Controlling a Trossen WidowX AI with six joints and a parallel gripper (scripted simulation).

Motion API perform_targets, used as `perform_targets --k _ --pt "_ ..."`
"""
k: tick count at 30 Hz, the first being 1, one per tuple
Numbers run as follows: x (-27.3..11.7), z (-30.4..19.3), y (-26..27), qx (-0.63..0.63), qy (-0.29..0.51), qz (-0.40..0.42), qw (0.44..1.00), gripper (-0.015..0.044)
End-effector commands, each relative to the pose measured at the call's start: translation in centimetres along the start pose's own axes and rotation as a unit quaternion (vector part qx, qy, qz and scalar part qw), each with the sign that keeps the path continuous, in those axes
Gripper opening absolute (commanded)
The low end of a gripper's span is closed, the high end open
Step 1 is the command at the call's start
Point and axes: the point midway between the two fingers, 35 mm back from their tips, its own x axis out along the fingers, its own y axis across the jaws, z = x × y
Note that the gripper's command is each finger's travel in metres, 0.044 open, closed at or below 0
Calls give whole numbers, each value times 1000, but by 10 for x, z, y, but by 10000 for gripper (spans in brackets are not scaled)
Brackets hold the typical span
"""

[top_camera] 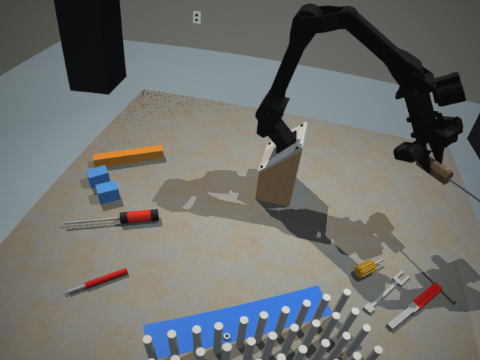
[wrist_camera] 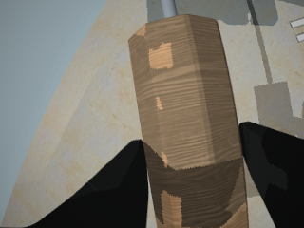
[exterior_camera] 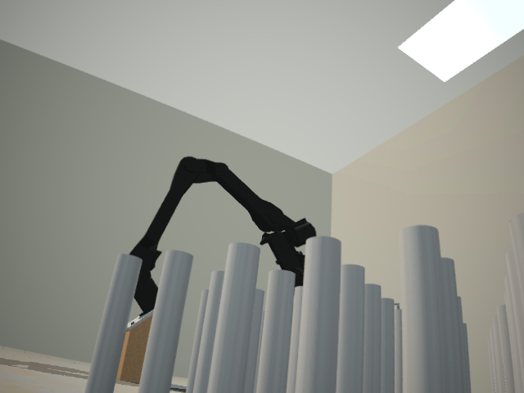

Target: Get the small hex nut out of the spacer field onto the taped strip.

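The small hex nut (top_camera: 226, 336) lies on the blue taped strip (top_camera: 170, 337), near its spacer-side edge, seen between two front-row spacers. The grey metal spacers (top_camera: 242, 333) (exterior_camera: 319, 304) that show stand upright. My gripper (top_camera: 433, 163) (wrist_camera: 192, 142) is shut on the wooden handle (top_camera: 442, 172) (wrist_camera: 182, 104) of a thin-rod tool. It holds the tool above the table's right side, well away from the strip. The rod (top_camera: 465, 190) (wrist_camera: 168, 9) runs out of view at the right of the top view, so its tip is hidden there. In the exterior view spacers hide the gripper.
A yellow-handled tool (top_camera: 364, 268), a grey forked tool (top_camera: 383, 296) and a red-handled tool (top_camera: 427, 295) lie right of the strip. A red-black screwdriver (top_camera: 139, 216), red pen-like tool (top_camera: 106, 277), blue blocks (top_camera: 107, 191) and orange bar (top_camera: 127, 156) lie left. The arm stands on a brown base (top_camera: 276, 186).
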Motion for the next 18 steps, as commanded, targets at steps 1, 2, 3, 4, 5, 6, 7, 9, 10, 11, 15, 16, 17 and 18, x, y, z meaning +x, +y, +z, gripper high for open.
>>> perform_targets --k 1,2,3,4,5,6,7,9,10,11,15,16,17,18 --pt "11 -17 21 3 -2 -3 1000 0" --pt "14 -22 25 3 -2 -4 1000 0" --pt "17 -27 30 3 -2 -6 1000 0" --pt "20 -32 34 3 -3 -8 1000 0" --pt "23 -37 38 3 -3 -10 1000 0" --pt "26 -43 41 3 -3 -12 1000 0" --pt "29 -48 45 3 -3 -13 1000 0" --pt "33 -55 49 3 -4 -16 1000 0" --pt "34 -56 50 3 -4 -16 1000 0" --pt "34 -56 50 3 -4 -16 1000 0" --pt "35 -56 50 3 -4 -16 1000 0" --pt "36 -56 50 3 -4 -16 1000 0" --pt "36 -57 50 3 -4 -16 1000 0" --pt "37 -57 49 3 -4 -16 1000 0"
